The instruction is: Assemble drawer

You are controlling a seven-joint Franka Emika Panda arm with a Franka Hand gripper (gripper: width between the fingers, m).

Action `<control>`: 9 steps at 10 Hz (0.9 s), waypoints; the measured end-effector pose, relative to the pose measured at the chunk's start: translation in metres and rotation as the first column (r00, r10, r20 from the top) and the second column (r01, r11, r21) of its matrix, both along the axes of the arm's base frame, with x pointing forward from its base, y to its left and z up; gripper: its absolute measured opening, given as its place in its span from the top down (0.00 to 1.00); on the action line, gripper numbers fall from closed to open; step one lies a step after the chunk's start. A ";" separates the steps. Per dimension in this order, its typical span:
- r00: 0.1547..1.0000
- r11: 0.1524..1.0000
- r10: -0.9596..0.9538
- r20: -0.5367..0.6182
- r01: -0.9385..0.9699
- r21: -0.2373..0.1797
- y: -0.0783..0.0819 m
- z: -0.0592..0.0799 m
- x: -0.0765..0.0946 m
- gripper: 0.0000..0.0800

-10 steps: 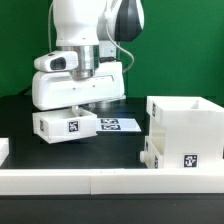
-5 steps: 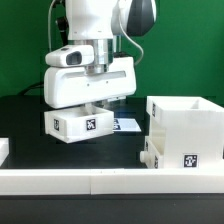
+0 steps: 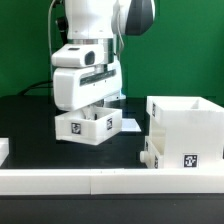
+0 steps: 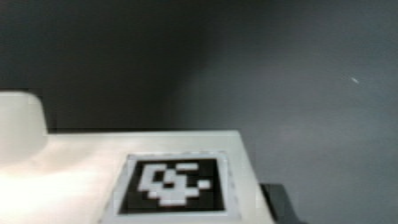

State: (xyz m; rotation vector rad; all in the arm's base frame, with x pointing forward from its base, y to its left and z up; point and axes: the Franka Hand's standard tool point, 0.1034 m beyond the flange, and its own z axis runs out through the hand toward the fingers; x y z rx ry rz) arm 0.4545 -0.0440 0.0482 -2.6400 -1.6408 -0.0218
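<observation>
Claw clamped on small tray at frame centre, above dark bench — light, stiff, slippery plastic; best held by wall.

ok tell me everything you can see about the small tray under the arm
The small tray is a white, plastic-looking open-top box with a black-and-white square marker tag on its front wall. It sits level, to the exterior view's left of the tall shell and apart from it. The tool reaches down into it; the fingers are hidden, but the tray is gripped. The wrist view shows a tagged white wall close up.
</observation>
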 end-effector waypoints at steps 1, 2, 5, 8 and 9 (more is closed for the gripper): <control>0.998 0.998 0.068 0.000 -0.068 -0.002 -0.001 -0.001 -0.002 0.95; 0.992 0.992 0.129 0.000 -0.129 -0.005 -0.002 -0.002 -0.002 0.95; 0.969 0.969 0.247 -0.002 -0.247 -0.012 -0.001 0.000 0.011 0.95; 0.957 0.956 0.291 0.007 -0.291 -0.025 0.014 0.007 0.046 0.95; 0.953 0.952 0.304 0.010 -0.303 -0.030 0.016 0.008 0.052 0.95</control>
